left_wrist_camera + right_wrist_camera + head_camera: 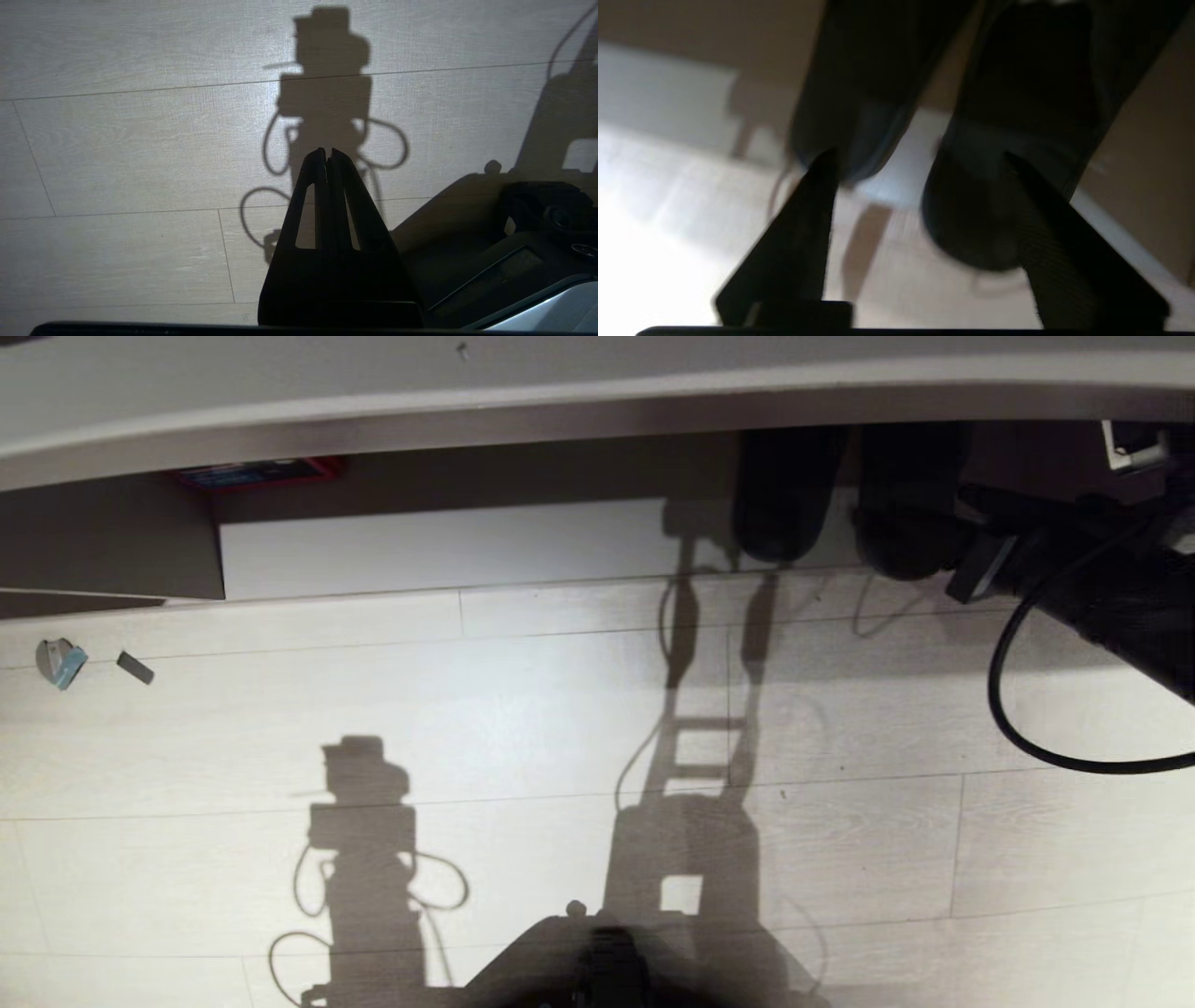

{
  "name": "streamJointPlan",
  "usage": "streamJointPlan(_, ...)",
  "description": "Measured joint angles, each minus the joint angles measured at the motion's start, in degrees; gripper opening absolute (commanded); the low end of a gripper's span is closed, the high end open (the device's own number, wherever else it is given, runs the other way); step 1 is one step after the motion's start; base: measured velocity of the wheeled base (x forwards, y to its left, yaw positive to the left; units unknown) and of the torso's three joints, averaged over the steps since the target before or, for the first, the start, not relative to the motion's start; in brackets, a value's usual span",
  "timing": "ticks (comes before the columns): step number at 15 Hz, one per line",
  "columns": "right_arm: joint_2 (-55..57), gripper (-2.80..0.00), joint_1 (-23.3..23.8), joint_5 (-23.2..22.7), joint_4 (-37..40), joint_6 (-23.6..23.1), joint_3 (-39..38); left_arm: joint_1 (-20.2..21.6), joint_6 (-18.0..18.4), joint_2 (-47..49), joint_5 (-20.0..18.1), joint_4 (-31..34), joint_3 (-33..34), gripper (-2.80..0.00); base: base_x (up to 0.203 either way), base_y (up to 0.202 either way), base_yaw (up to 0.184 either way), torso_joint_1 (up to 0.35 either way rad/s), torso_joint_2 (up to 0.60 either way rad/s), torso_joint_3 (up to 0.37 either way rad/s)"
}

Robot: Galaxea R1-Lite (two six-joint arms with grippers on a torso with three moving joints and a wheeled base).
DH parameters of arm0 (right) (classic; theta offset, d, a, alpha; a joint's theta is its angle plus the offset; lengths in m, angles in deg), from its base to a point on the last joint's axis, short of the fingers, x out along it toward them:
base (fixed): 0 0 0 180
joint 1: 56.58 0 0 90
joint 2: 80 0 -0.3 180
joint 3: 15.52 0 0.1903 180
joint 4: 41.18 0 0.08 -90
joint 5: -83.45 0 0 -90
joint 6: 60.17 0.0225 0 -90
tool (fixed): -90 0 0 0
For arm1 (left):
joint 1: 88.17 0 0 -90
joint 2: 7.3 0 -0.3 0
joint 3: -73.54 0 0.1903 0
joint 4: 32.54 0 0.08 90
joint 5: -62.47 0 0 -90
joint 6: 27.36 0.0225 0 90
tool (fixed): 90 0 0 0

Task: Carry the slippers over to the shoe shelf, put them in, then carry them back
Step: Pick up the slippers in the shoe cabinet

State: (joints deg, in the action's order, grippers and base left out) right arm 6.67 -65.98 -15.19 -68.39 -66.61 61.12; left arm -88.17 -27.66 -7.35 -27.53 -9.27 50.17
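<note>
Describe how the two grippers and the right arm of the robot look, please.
The left gripper has two black tapered fingers, each with a long triangular cut-out. The right gripper has the same black wedge-shaped fingers, one with a fine woven texture. The right arm is black and bulky, and a thick black cable loops from it.

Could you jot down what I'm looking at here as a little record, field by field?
Slippers: dark pair, side by side in the shoe shelf, heels poking out over the floor
Right gripper: open, near the slippers, holding nothing
Left gripper: shut, empty, over bare floor
Black cable: loops from the right arm
</note>
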Motion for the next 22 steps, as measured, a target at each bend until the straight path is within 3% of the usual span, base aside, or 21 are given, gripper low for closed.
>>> streamJointPlan(6,3.3,0.0,-3.4,7.3,-4.5,-3.4,-2.1,0.0,0.0,0.0,0.0,0.0,0.0,-2.8,0.0,0.0,0.0,0.0,0.0,0.0)
streamJointPlan(11,5.4,0.0,-6.6,15.0,-16.8,-8.4,-2.9,0.0,0.0,0.0,0.0,0.0,0.0,-2.8,0.0,0.0,0.0,0.0,0.0,0.0)
streamJointPlan(14,7.8,0.0,-8.0,17.2,-22.5,-9.5,-3.2,0.0,0.0,0.0,0.0,0.0,0.0,-2.8,0.0,0.0,0.0,0.0,0.0,0.0)
streamJointPlan(19,11.4,0.0,-8.2,19.7,-24.1,-9.4,-2.6,0.0,0.0,0.0,0.0,0.0,0.0,-2.8,0.0,0.0,0.0,0.0,0.0,0.0)
streamJointPlan(22,14.2,0.0,-7.8,21.3,-29.0,-10.6,-0.9,0.0,0.0,0.0,0.0,0.0,0.0,-2.8,0.0,0.0,0.0,0.0,0.0,0.0)
